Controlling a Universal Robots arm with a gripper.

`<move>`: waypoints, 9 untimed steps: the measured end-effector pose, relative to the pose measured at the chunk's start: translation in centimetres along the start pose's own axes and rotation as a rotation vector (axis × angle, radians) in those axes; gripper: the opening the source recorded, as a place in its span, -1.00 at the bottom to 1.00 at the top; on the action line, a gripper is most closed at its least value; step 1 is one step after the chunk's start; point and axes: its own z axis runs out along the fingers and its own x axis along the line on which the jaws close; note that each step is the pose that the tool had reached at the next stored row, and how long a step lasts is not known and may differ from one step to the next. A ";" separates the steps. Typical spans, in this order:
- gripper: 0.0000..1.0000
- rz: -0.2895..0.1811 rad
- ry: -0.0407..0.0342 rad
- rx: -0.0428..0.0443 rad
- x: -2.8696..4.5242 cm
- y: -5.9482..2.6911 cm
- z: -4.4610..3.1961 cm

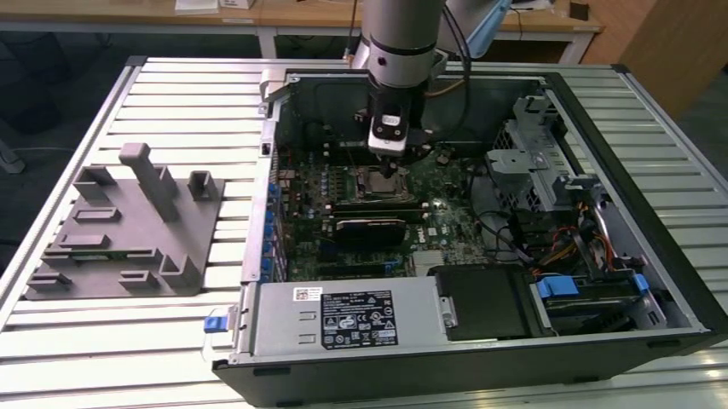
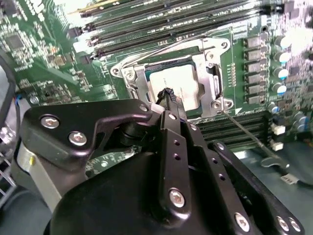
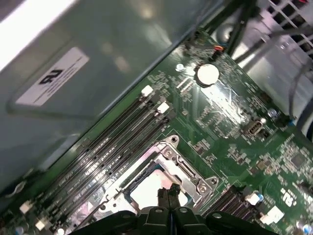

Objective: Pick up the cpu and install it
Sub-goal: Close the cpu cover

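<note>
The cpu (image 2: 183,83), a pale silver square, lies flat inside the metal-framed socket (image 2: 215,73) on the green motherboard; it also shows in the first wrist view (image 3: 144,190). My gripper (image 2: 169,96) hangs straight over it, its black fingers pressed together with nothing between them, tips at or just above the chip's top near one edge. In the first wrist view the gripper (image 3: 168,193) stands over the chip the same way. In the exterior view the gripper (image 1: 390,173) reaches down into the open computer case (image 1: 637,213) above the socket (image 1: 383,184).
A thin lever rod (image 2: 244,129) sticks out from the socket's corner. Memory slots (image 3: 112,147) run beside the socket. A black finned module (image 1: 370,228) lies near it, a power supply (image 1: 341,317) at the case's front, cables and a drive cage (image 1: 534,170) on the exterior view's right. A grey plastic block (image 1: 125,230) stands outside the case.
</note>
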 end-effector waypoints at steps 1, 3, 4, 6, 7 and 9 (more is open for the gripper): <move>-0.79 -0.016 0.0003 -0.0002 0.00 0.00 0.01; -0.79 -0.048 0.0009 -0.0006 0.00 0.00 0.02; -0.79 -0.064 0.0013 -0.0007 0.00 0.00 0.02; -0.79 -0.096 0.0019 -0.0011 0.00 0.00 0.04; -0.79 -0.113 0.0022 -0.0012 0.00 0.00 0.04; -0.79 -0.144 0.0028 -0.0016 0.00 0.00 0.05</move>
